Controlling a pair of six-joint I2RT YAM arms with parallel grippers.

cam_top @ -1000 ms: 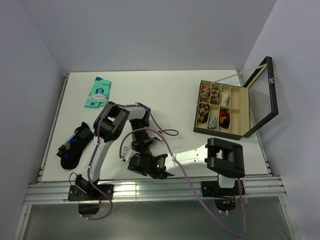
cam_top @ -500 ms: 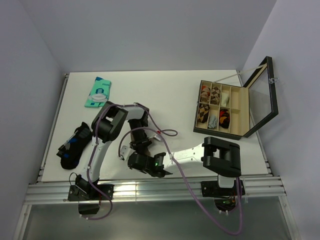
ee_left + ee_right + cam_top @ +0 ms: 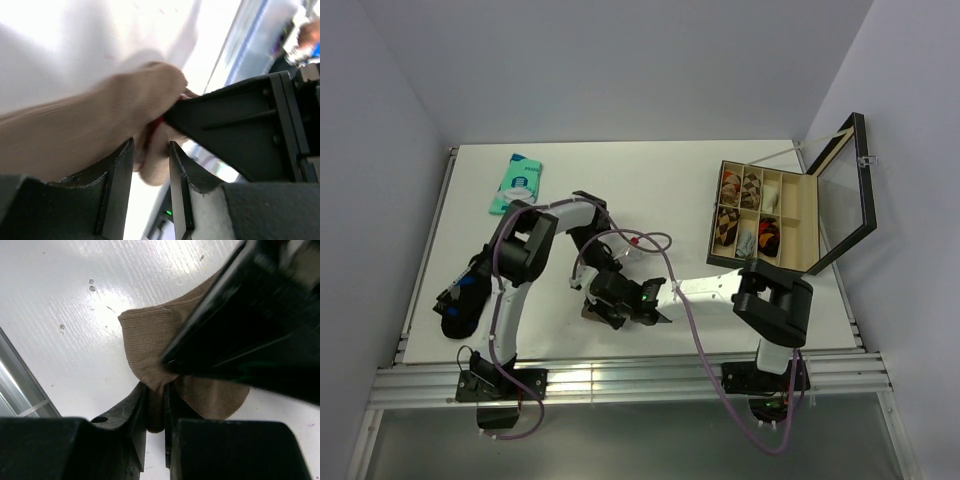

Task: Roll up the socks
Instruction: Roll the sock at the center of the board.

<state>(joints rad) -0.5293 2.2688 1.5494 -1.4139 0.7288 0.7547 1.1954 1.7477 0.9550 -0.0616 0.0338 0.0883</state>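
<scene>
Where the right gripper [image 3: 155, 396] meets the tan sock [image 3: 150, 337], its two fingers stand almost together with a fold of fabric clamped between them (clearest in the right wrist view). Left gripper [image 3: 150, 150]: jaws parted to a moderate gap. A lobe of the same sock sits in that gap, and whether the pads press on it cannot be told. The two grippers face each other tip to tip, and the black body of the right one crosses the left wrist view directly beyond the sock. The sock is bunched and lies on the tabletop [image 3: 650, 180] beneath both grippers, close to the near edge and somewhat left of its middle. From above, the arms hide most of it.

A black sock [image 3: 455, 312] with blue patches lies near the left edge, partly under the left arm. A teal packet [image 3: 515, 186] lies toward the far left corner. A compartmented box [image 3: 798, 228] stands by the right edge, lid [image 3: 845, 190] raised, with rolled socks [image 3: 740, 190] in several compartments.
</scene>
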